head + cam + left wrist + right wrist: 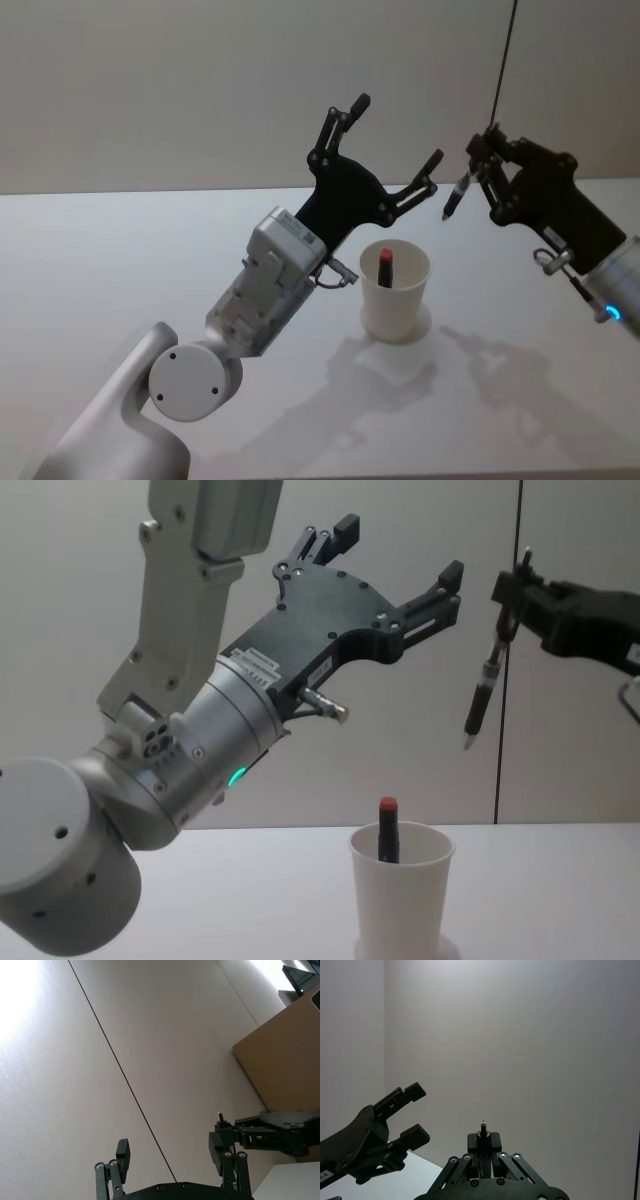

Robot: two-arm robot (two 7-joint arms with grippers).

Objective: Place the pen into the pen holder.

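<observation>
While the right gripper (512, 588) pinches the pen (483, 692) by its top at upper right, tip down, it looks light, stiff, slippery; pen holder (401, 900) stands lower centre, tippable; left gripper (400, 555) gapes wide, empty.

Pen holder: plain white tapered paper cup (395, 288) with rolled rim, upright on the white worktop (120, 270).
Inside the cup: a dark pen with a red top (387, 830), leaning against the wall, its top above the rim.
Held pen: slim black-and-grey pen (485, 695), tip down, hanging high above and to the right of the cup, pinched at its upper end by the right gripper (512, 592).
</observation>
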